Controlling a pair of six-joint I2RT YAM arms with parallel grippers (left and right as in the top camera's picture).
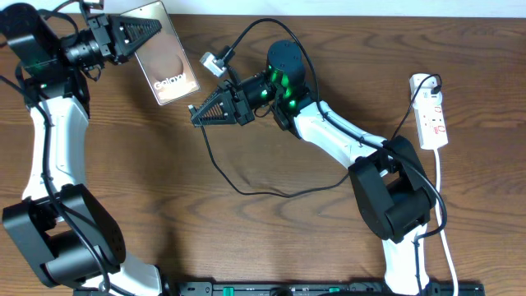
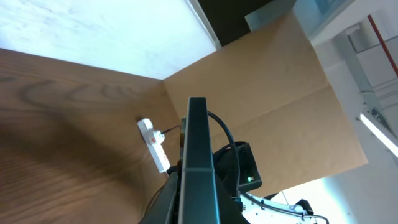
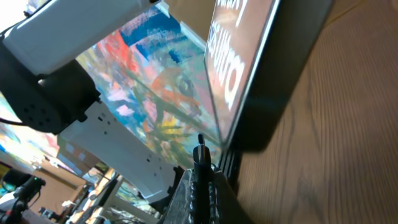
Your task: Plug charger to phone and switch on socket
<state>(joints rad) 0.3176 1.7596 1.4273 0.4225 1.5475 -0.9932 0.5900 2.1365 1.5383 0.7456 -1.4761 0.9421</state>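
1. From overhead we see the left gripper (image 1: 146, 31) at 11 o'clock on the table (image 1: 123, 164). Its fingers are closed on the upper left edge of the phone (image 1: 168, 57), which is held tilted with its lettered face up.
2. The right gripper (image 1: 197, 113) sits just left of centre, at 5 o'clock from the phone. It is near the phone but apart from it, and it points toward 9 o'clock.
3. The charger (image 1: 246, 191) runs from that gripper in a loose loop toward 6 o'clock, then sweeps back under the right arm (image 1: 329, 131).
4. The socket (image 1: 432, 115) lies at 3 o'clock, well apart from both grippers, with a white plug at its top end.
5. The right wrist view shows the plug tip (image 3: 200, 152). It stands up from between the closed fingers, so that hand is clamped on the charger. The tip is just below the phone's near edge, and we cannot tell whether they touch.
6. The left wrist view shows the phone edge-on as a thin upright slab, with the socket beyond it at 10 o'clock.
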